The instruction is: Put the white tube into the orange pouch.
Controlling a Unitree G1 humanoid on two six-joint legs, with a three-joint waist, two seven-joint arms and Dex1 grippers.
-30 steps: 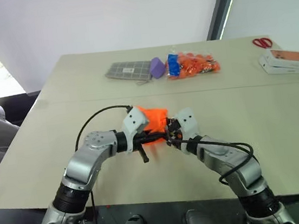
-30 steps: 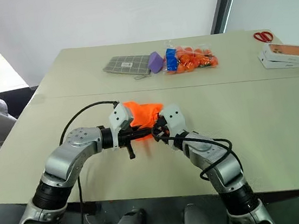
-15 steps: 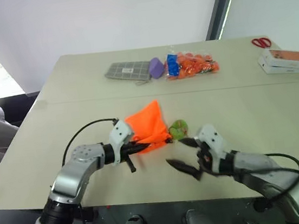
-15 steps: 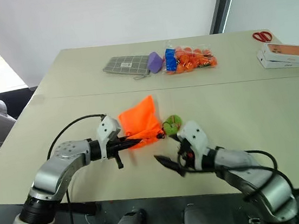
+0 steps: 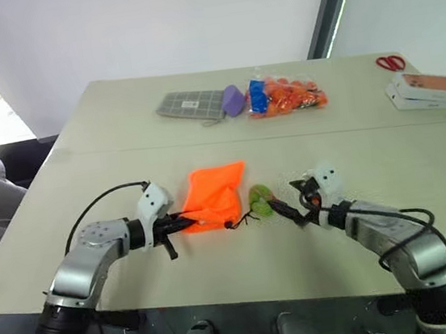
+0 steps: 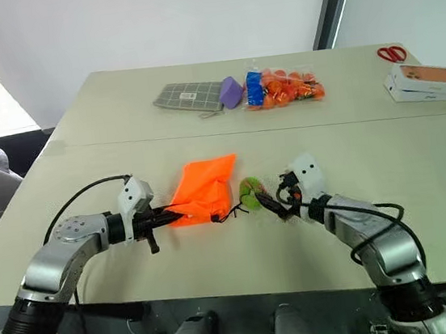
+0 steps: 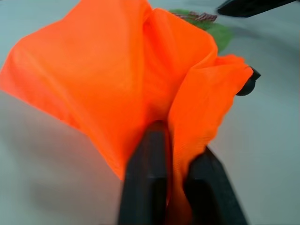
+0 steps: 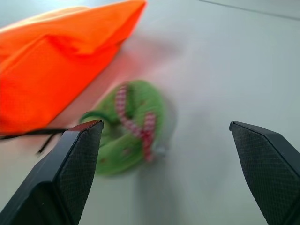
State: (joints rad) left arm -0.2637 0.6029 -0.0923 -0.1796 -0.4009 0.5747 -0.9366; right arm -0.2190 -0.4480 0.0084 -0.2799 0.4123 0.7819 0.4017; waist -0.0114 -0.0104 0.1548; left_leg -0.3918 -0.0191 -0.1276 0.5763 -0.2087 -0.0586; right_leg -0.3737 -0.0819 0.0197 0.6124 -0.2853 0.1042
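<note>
The bright orange soft fabric pouch [image 5: 213,197] lies flat around the worktop's [image 5: 420,183] middle, long axis running toward the far edge. The left end effector [image 7: 171,183] is clamped on its near hem. Just right lies the green ring [image 8: 126,129]; the right end effector [image 8: 166,154], fingers spread wide, faces it and is nearer. The white tube cannot be made out.

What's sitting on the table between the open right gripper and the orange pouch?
A green ring on the pouch's black cord lies between the right gripper and the orange pouch, as the left eye view shows.
</note>
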